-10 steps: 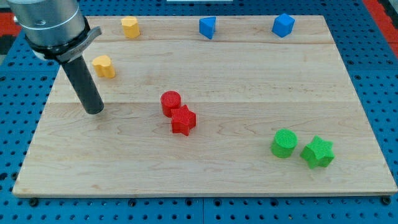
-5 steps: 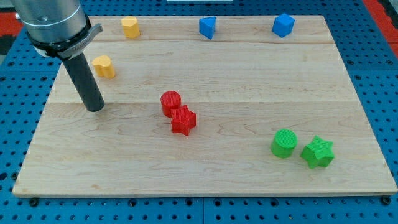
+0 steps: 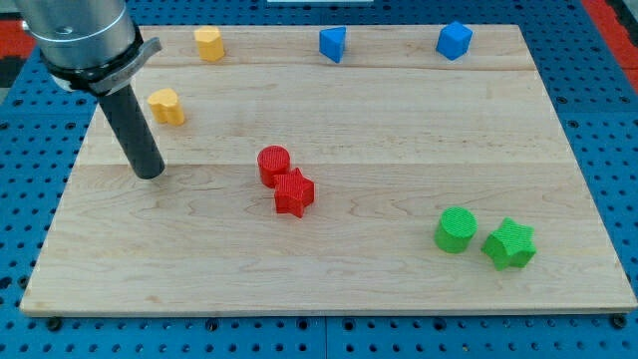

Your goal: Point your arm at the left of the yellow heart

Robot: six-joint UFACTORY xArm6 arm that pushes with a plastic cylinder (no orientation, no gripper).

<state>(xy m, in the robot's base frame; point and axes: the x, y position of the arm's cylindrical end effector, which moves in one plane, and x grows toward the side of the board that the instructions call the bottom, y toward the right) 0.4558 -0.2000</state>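
resting on the wooden board (image 3: 399, 299), my tip (image 3: 150, 175) touches no block and sits below and slightly left of the yellow heart (image 3: 166, 105), near the view's upper left. no fingers on the rod, nothing held. no writing readable; the heart's long axis cannot be told.

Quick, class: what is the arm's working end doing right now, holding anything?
My tip: a bare rod, no jaws, holding nothing; it rests on the board, below and slightly to the view's left of the yellow heart, touching no block.
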